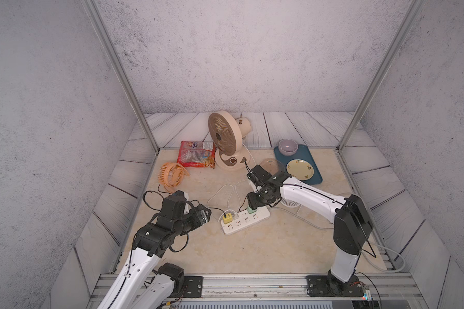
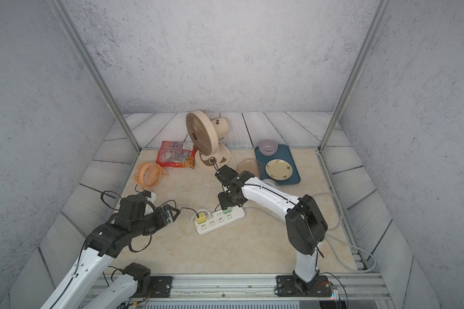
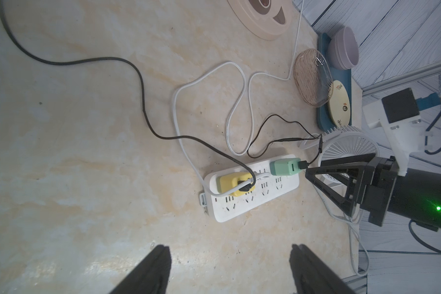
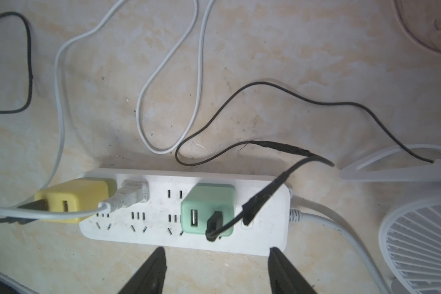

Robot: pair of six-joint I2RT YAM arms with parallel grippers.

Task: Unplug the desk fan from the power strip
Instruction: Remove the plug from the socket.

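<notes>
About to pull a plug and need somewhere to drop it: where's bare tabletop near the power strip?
Widest bare tabletop lies between the power strip and the base rail. A smaller patch sits between the orange fan and the white cord loops. Behind the strip, cords crowd the surface.

The marbled beige tabletop (image 1: 265, 254) bears a power strip (image 1: 241, 225), desk fan (image 1: 232, 160), snack packet (image 1: 196, 156), orange fan (image 1: 172, 174) and blue tray (image 1: 307, 153).

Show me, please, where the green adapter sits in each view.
Top view: green adapter just below centre, on the power strip.
Top view: green adapter just below centre.
Left wrist: green adapter by the white fan.
Right wrist: green adapter nearest the white fan.
Landmark: yellow adapter, strip's opposite end.
</notes>
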